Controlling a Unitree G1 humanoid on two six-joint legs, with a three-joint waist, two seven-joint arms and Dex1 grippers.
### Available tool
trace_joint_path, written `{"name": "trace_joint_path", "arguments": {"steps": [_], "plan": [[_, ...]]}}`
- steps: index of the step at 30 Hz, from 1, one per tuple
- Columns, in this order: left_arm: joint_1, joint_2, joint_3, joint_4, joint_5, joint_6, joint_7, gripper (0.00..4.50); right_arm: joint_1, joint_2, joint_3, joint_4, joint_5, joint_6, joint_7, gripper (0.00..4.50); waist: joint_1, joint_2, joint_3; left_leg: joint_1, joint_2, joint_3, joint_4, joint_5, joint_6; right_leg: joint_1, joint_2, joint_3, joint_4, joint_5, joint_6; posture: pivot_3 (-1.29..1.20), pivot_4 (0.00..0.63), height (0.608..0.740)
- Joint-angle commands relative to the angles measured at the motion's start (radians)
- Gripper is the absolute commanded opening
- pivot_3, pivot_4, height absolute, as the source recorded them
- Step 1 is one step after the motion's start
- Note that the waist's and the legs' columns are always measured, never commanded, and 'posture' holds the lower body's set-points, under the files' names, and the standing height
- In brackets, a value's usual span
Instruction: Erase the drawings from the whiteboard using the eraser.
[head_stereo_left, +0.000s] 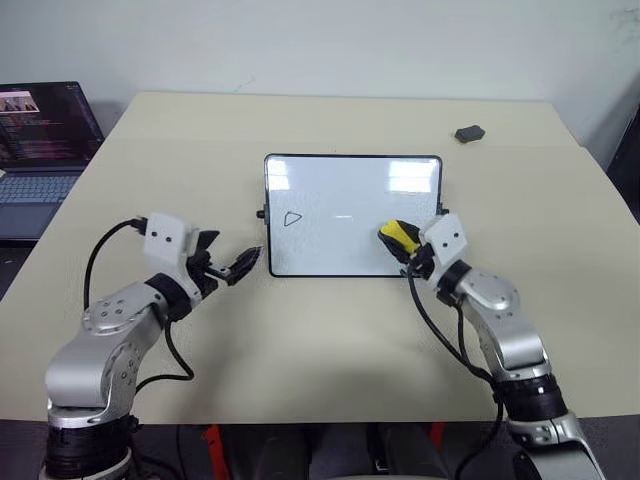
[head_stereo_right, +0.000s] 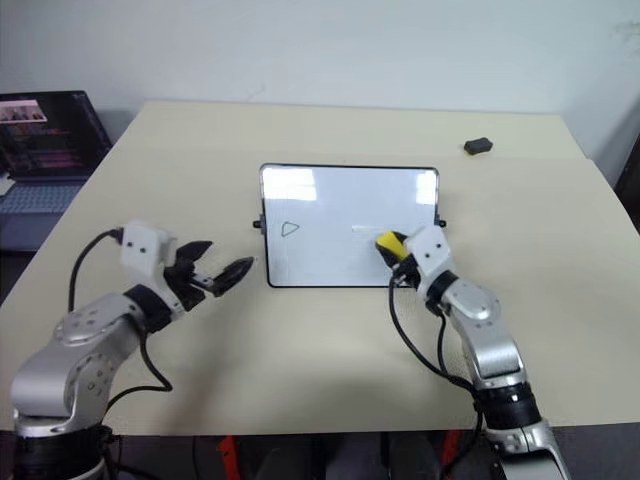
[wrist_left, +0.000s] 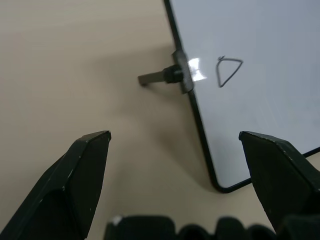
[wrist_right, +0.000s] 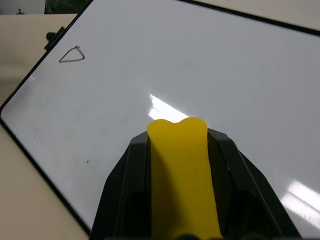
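Yellow block eraser (head_stereo_left: 397, 234) clamped in the right gripper (head_stereo_left: 412, 246), over the right part of the small black-framed glossy whiteboard (head_stereo_left: 345, 180) on the beige table (head_stereo_left: 300, 340).

Wiping looks well along; one thin black triangle drawing (head_stereo_left: 291, 219) is left near the board's left edge; next, sweep the eraser across to it; left gripper (head_stereo_left: 232, 267) hangs wide open, empty, beside that edge.

one whiteboard (head_stereo_left: 352, 215), one drawing (head_stereo_left: 291, 219), one eraser (head_stereo_left: 399, 236)

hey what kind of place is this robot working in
Probably an office or lab workspace. A plain beige table stands against a bare white wall, an open laptop sits at its side, and a small whiteboard lies on it.
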Motion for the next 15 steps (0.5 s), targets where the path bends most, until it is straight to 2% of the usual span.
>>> {"name": "trace_joint_path", "arguments": {"steps": [1, 7, 15], "plan": [[0.0, 0.004, 0.027, -0.035, -0.008, -0.02, 0.009, 4.5, 0.019, -0.001, 0.007, -0.08, 0.001, -0.034, -0.011, 1.15, 0.0, 0.0, 0.0, 0.0, 0.0, 0.0, 0.0, 0.0, 0.0, 0.0, 0.0, 0.0, 0.0, 0.0, 0.0, 0.0, 0.15, 0.74], [0.018, 0.017, 0.023, -0.032, 0.004, -0.034, 0.003, 4.5, -0.006, -0.004, 0.074, -0.06, -0.061, -0.104, -0.01, 1.15, -0.001, 0.0, 0.0, 0.002, 0.0, 0.001, 0.0, 0.0, 0.0, 0.0, 0.0, 0.0, 0.001, 0.0, 0.0, 0.0, 0.15, 0.74], [0.05, 0.04, 0.019, -0.049, 0.005, -0.036, -0.015, 4.5, -0.242, 0.078, 0.194, 0.174, -0.195, -0.223, -0.056, 1.15, -0.003, 0.0, 0.0, 0.003, 0.0, 0.002, 0.001, 0.001, -0.002, 0.0, 0.0, 0.001, 0.002, 0.0, 0.0, 0.0, 0.15, 0.74]]}}
